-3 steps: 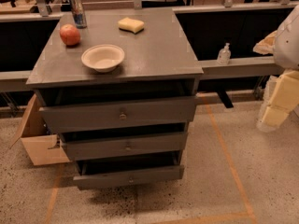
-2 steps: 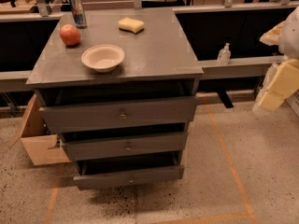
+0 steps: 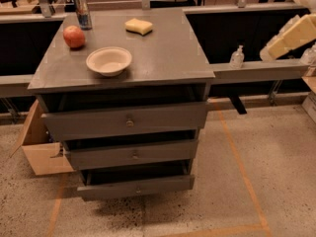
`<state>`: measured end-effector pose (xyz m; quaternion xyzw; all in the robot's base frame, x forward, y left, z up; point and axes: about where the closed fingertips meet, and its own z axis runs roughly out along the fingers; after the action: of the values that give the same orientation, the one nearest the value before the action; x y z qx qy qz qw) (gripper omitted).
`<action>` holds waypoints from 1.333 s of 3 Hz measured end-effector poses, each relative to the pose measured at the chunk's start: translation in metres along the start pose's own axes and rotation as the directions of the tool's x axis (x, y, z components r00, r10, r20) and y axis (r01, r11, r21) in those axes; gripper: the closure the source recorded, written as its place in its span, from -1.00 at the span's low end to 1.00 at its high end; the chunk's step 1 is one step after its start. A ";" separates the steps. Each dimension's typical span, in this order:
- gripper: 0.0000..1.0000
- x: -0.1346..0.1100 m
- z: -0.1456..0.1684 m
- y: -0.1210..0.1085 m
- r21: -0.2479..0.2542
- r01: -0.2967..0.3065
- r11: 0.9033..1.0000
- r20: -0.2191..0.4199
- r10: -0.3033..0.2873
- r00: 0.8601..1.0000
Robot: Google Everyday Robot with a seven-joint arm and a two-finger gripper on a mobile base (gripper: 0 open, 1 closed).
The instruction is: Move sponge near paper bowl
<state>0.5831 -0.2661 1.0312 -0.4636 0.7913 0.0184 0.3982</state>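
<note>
Now, camera view: the one view, looking down on a grey drawer cabinet (image 3: 168,58).
Sponge: the pale yellow rectangular foam sponge (image 3: 138,26) lies flat at the back of the cabinet top, apart from the bowl.
Paper bowl: the shallow round cream paper bowl (image 3: 109,60) sits nearer the front, with a red apple (image 3: 74,36) near it.
Gripper: the yellowish wedge-tipped gripper (image 3: 289,38) hangs at the picture's right edge, off the cabinet and well apart from the sponge. It carries nothing of the task, and I cannot tell how far open it is.
Step in hand: probably the reach toward the sponge.
Doing it well: descend squarely over the sponge, clear of the slim can (image 3: 82,11). Grip lightly, since foam squashes. Set it on bare top beside the bowl without nudging that light bowl.
</note>
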 end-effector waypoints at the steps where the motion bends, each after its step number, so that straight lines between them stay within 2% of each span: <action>1: -1.00 -0.027 0.033 -0.044 0.002 -0.057 0.998 0.191 0.056 0.980; 2: -1.00 -0.058 0.073 -0.071 -0.019 -0.093 0.996 0.307 0.094 0.947; 3: -1.00 -0.089 0.107 -0.090 -0.037 -0.109 0.993 0.363 0.115 0.925; 4: -1.00 -0.113 0.140 -0.092 -0.034 -0.104 0.994 0.300 0.110 0.948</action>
<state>0.7661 -0.1818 1.0402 -0.4153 0.7451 0.1176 0.5085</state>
